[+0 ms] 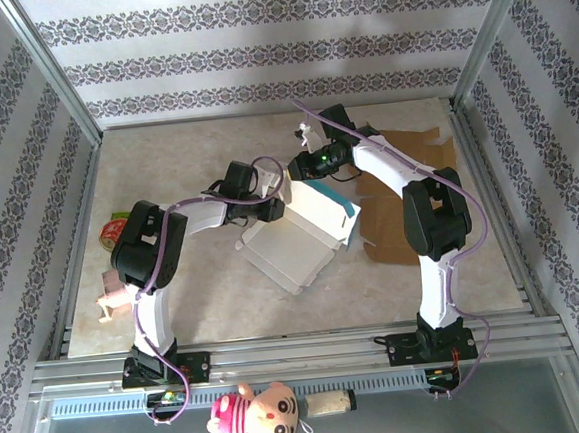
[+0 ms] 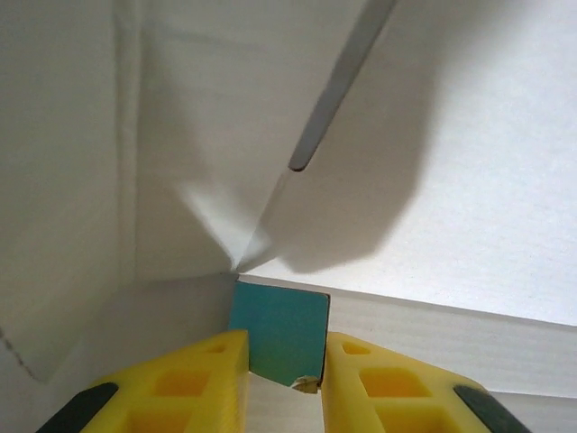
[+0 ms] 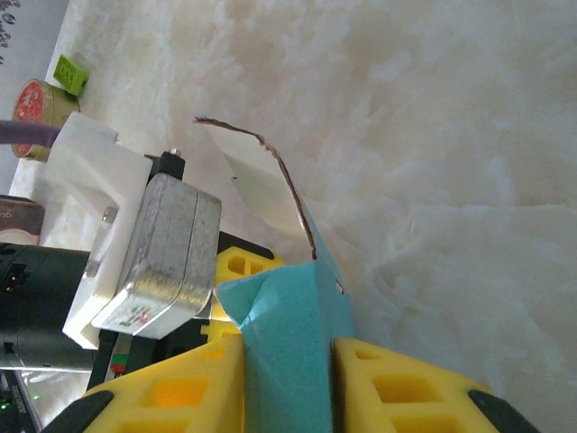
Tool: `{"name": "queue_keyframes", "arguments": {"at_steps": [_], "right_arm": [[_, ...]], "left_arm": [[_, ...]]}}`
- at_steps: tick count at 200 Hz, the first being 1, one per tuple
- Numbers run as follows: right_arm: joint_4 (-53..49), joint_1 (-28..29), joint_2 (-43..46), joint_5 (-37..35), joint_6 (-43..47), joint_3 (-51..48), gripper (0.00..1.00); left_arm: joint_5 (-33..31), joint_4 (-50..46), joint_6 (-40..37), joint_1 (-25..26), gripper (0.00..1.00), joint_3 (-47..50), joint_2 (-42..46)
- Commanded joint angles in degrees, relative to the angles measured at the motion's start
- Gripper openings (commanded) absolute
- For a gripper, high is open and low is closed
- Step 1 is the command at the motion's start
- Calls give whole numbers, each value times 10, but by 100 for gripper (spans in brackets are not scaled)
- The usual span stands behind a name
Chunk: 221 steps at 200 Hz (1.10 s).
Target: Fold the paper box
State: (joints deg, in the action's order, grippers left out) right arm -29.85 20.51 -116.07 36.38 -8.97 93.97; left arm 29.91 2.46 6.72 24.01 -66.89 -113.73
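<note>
The white box (image 1: 297,246) with its teal edge lies half-folded in the middle of the counter (image 1: 166,176), between the two arms, near panels flat and far side raised. In the top view both wrists cover the spots where they meet it, so the grips can only be judged from the wrist cameras. The left gripper (image 2: 286,352) has its yellow fingers part open by a small teal flap at an inside corner; around it the box is plain white panels cut off at every edge. The right gripper (image 3: 288,354) is clamped on a teal panel that fills its gap, with a dark-edged white flap rising beyond. A brown cardboard (image 1: 405,152) sheet lies partly hidden by the right arm. At the counter's left edge sits a tin (image 1: 117,230) whose red label is too blurred to read, and beside it a green tag (image 3: 68,70) with illegible marks. A plush (image 1: 260,416) lies on the frame in front of the bases.
</note>
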Motion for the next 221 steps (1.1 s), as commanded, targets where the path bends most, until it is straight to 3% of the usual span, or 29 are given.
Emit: {"name": "queue_keyframes", "arguments": {"at_steps": [1, 30, 49, 65, 88, 132, 188, 205, 221], "right_arm": [[5, 7, 6, 1, 5, 1, 28], [4, 8, 10, -1, 7, 0, 28], [1, 7, 12, -3, 10, 1, 28], [1, 7, 13, -2, 11, 2, 28], [1, 8, 14, -1, 10, 2, 28], [0, 10, 13, 0, 8, 5, 28], [-9, 10, 9, -2, 10, 17, 28], [-8, 10, 9, -2, 11, 18, 28], [-8, 10, 8, -3, 10, 19, 28]], "left_arm": [[29, 67, -30, 13, 27, 30, 24], [-51, 145, -39, 10, 35, 99, 94], [-107, 142, -32, -1, 40, 118, 146], [-115, 120, -24, -24, 44, 112, 172], [-49, 24, -48, -65, 45, 50, 157], [148, -116, -118, -111, 48, -90, 62], [263, -213, -142, -120, 51, -252, -68], [272, -204, -140, -118, 47, -253, -81], [283, -185, -138, -118, 33, -236, -80]]}}
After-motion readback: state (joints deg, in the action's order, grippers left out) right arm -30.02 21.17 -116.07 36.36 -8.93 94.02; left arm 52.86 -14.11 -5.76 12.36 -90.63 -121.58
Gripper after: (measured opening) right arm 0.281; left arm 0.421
